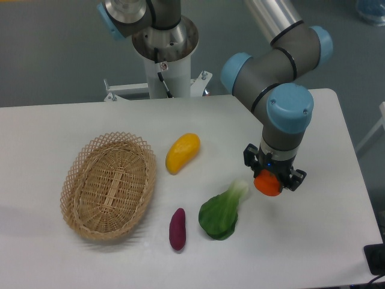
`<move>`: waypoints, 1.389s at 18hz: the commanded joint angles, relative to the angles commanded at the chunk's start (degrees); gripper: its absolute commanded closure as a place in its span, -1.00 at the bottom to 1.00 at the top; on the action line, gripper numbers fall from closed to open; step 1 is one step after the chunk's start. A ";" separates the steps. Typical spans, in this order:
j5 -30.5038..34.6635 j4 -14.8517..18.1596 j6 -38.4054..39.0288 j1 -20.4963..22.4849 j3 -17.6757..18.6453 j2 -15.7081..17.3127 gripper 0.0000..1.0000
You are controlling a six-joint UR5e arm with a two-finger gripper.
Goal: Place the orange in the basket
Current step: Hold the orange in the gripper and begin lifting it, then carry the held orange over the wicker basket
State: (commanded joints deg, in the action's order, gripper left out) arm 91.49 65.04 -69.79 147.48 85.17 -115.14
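At the left of the white table lies the oval wicker basket, its lattice rim whole and nothing inside it. It sits near the table's front-left part, with bare tabletop all round it and a broad open strip behind it up to the far edge. Just right of the basket, apart from its rim, lies an elongated yellow fruit, tilted. In front of that is a small purple sweet potato, and beside it a green leafy vegetable, its pale stalk pointing up and right. These three lie between the basket and the arm. At the right, the gripper points down from the arm's wrist, its fingers closed on the orange, which is close beside the vegetable's stalk tip; whether the fruit touches the table or hangs above it I cannot tell. Right of the gripper the tabletop runs bare to its edge.
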 joint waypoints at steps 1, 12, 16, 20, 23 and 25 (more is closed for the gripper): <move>0.00 0.00 0.00 0.00 0.00 0.00 -0.21; 0.00 0.09 0.00 0.00 0.44 -0.09 -0.22; 0.00 0.00 0.00 -0.09 1.14 0.00 -0.22; 0.00 0.00 0.70 -1.31 1.58 0.09 -0.22; -0.09 -0.09 3.67 -3.94 1.67 0.18 -0.21; -0.09 -1.31 8.24 -5.88 1.67 0.18 -0.21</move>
State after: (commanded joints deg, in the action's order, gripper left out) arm 91.41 63.73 -61.55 141.60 86.84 -114.96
